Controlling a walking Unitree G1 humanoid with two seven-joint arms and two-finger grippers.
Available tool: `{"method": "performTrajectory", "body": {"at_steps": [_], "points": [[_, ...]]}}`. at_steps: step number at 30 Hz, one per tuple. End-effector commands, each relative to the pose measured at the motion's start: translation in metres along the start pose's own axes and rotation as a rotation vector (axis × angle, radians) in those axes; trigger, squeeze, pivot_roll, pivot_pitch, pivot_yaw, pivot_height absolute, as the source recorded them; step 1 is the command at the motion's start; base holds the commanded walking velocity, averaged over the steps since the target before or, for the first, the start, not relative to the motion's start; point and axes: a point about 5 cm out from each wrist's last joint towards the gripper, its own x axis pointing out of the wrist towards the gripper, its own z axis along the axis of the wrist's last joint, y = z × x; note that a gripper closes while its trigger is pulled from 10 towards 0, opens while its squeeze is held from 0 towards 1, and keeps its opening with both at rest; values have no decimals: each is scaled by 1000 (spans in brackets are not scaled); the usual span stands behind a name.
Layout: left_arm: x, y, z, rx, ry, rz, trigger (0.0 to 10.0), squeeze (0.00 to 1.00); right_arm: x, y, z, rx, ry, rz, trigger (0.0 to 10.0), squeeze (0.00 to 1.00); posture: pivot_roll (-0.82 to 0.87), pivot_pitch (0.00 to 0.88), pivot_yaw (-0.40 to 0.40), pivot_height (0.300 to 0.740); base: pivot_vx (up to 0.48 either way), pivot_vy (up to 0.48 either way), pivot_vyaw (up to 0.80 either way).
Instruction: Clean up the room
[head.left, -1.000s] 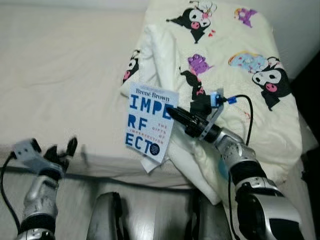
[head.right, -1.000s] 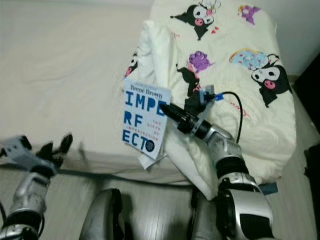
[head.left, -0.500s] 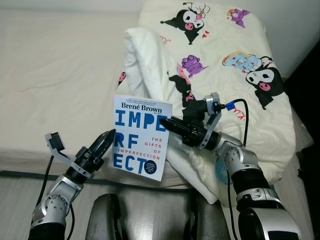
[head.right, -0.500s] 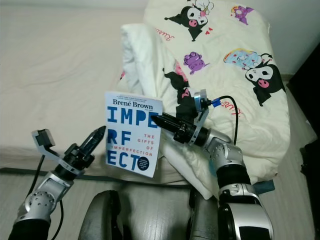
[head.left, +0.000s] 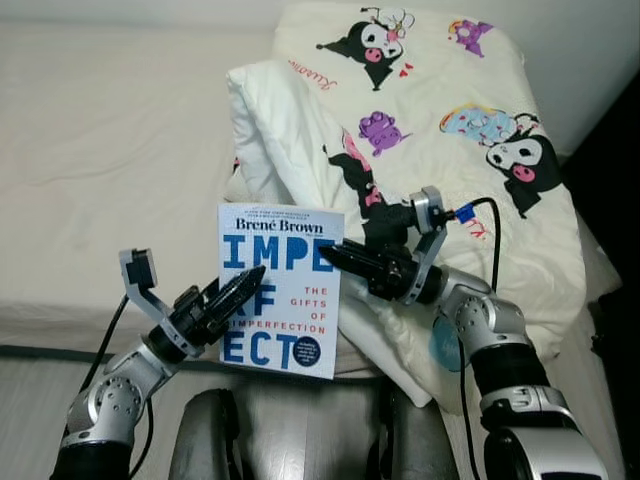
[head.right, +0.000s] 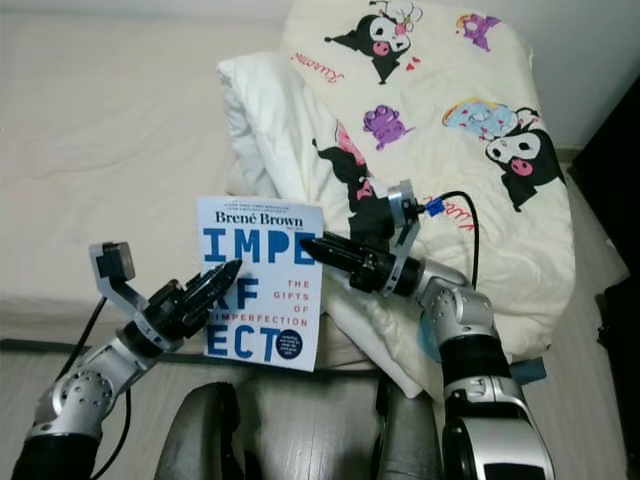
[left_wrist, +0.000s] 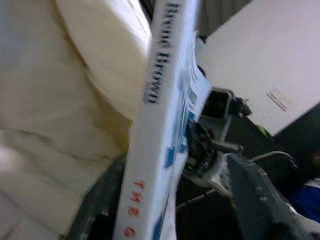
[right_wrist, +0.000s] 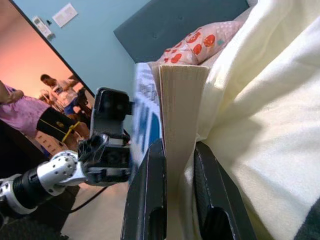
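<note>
Now I log the book (head.left: 281, 290) upright above the bed (head.left: 110, 150) edge, right end effector (head.left: 335, 254) clamped on its page edge, left end effector (head.left: 240, 290) risen from idle to its spine side, fingers apart, suggesting a handover.

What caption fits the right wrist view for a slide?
Right gripper shut on the book beside the cream duvet, left gripper opposite.

Even, soft indoor light keeps both head views bright and fairly sharp with faint shadows under the book (head.left: 280, 290), while the left wrist view is blurred and the right wrist view is crisp near its fingers (right_wrist: 150, 200).
</note>
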Motion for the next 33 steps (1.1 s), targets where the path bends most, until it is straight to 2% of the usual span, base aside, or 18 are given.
{"method": "performTrajectory", "body": {"at_steps": [1, 4, 8, 9, 10, 11, 12, 15, 16, 17, 18, 20, 21, 23, 24, 27, 32, 33], "points": [[3, -6, -8, -13, 60, -54, 0, 0, 6, 4, -4, 13, 0, 31, 0, 0, -8, 219, 2, 561, 0, 0, 0], [3, -7, -7, -4, 68, -47, 0, 0, 7, 4, -7, 15, 19, 27, 0, 0, -7, 219, 1, 561, 0, 0, 0], [-4, 2, 0, 30, 32, 35, 0, 0, 10, 4, -18, 3, 84, 3, 0, 0, -6, 217, -2, 561, 0, 0, 0], [-6, 4, 3, 38, 15, 60, 0, 0, 9, 4, -20, -1, 91, -9, 1569, 0, -6, 217, -2, 561, 0, 0, 0], [-9, 7, 7, 52, -13, 97, 0, 0, 9, 4, -22, -2, 96, -22, 2078, 0, -3, 215, 0, 561, 0, 0, 0], [-9, 7, 7, 52, -13, 97, 0, 0, 9, 4, -22, -2, 96, -22, 2078, 0, -3, 215, 0, 561, 0, 0, 0], [-14, 11, 14, 63, -61, 153, 0, 0, 7, 4, -25, 0, 100, -37, 4706, 0, -1, 213, 0, 561, 0, 0, 0], [-16, 12, 16, 66, -73, 167, 0, 0, 6, 4, -25, 1, 101, -39, 4706, 0, -1, 213, 0, 561, 0, 0, 0], [-19, 13, 19, 72, -89, 191, 0, 0, 5, 4, -26, 3, 102, -39, 3882, 0, -1, 213, 0, 561, 0, 0, 0], [-23, 15, 22, 70, -111, 211, 0, 0, 4, 5, -27, 5, 104, -40, 4431, 0, 0, 212, -1, 561, 0, 0, 0], [-29, 16, 24, 65, -134, 229, 0, 0, 3, 5, -28, 5, 108, -46, 4471, 0, 2, 211, -2, 561, 0, 0, 0], [-30, 15, 24, 58, -136, 228, 0, 0, 3, 4, -28, 3, 109, -53, 4745, 0, 1, 211, -2, 561, 0, 0, 0], [-31, 15, 24, 54, -137, 224, 0, 0, 2, 4, -28, -1, 110, -56, 5647, 0, 1, 210, -2, 561, 0, 0, 0], [-31, 14, 23, 51, -138, 222, 0, 0, 2, 4, -28, -3, 110, -59, 5647, 0, 1, 210, -2, 561, 0, 0, 0], [-31, 14, 22, 41, -142, 215, 0, 0, 3, 2, -27, -12, 112, -70, 10000, 0, 1, 210, -2, 561, 0, 0, 0], [-30, 13, 22, 31, -146, 208, 0, 0, 3, 2, -27, -19, 113, -77, 10000, 0, 1, 210, -2, 561, 0, 0, 0], [-29, 12, 21, 13, -154, 197, 0, 0, 2, -9, -21, -75, 76, -208, 10000, 0, 1, 214, -1, 561, 0, 0, 0], [-30, 12, 21, 10, -159, 199, 0, 0, 0, -14, -17, -78, 34, -256, 10000, 0, 0, 215, -1, 561, 0, 0, 0]]}}
